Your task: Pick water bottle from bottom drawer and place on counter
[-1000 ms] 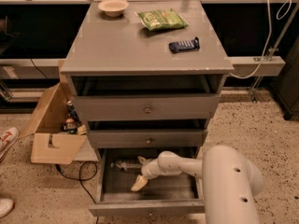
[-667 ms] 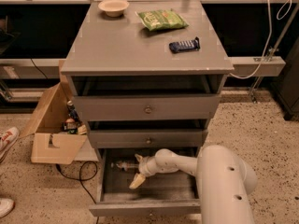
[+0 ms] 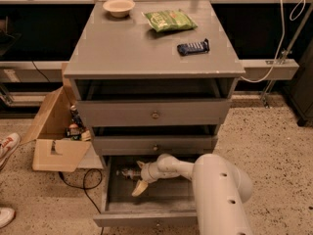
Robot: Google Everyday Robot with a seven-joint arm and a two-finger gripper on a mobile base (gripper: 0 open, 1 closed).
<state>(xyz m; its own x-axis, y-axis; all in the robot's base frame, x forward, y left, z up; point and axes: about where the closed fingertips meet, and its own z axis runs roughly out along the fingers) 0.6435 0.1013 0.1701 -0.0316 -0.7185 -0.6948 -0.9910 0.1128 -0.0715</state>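
- We see the small clear plastic water bottle [image 3: 125, 173] lying sideways, back-left in the open deep grey wooden bottom drawer [image 3: 142, 220].
- The pale two-finger gripper [image 3: 139, 177] sits just beside it, jaws spread apart.

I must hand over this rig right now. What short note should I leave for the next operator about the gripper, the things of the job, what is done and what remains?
Gripper: open, reaching inside the bottom drawer, right next to the water bottle.
Water bottle: lying in the back left part of the drawer, just left of the gripper, not lifted.
Counter: holds a bowl, a green bag and a dark blue wrapped snack.
Done: drawer open, arm at the bottle.
Left: grasp the bottle, lift it out, set it on the counter.
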